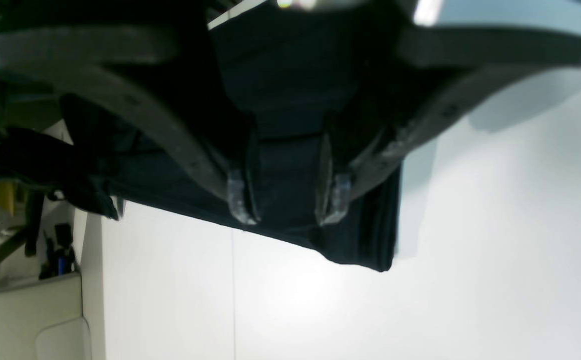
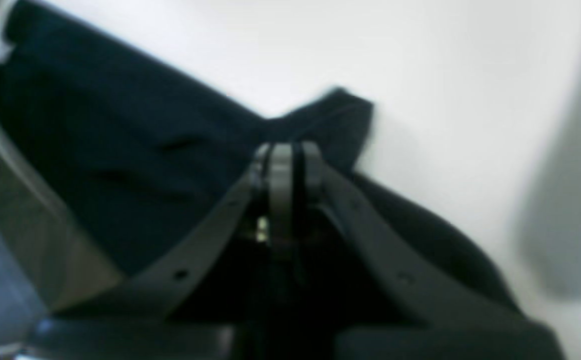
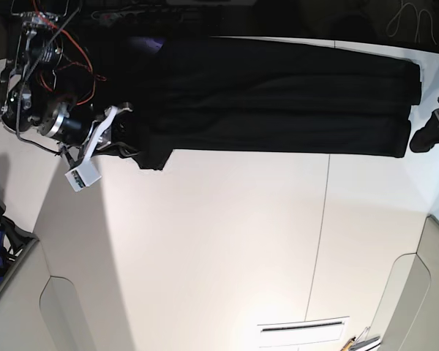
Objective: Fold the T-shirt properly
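Black T-shirt [image 3: 278, 95] flat across white table [image 3: 227, 241].

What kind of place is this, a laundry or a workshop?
Probably a robotics lab or workshop: a plain white table holds only a black T-shirt, a robot arm with exposed red wiring grips it, and tools clutter the edge.

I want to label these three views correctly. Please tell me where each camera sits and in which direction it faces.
Left wrist: sits on the left arm, faces along the left gripper, open over the T-shirt edge on the white table.
Right wrist: sits on the right arm, faces along the right gripper, shut on a shirt corner.
Base: high up, faces down on the whole table; both arms show at its sides.
All three share the black shirt.
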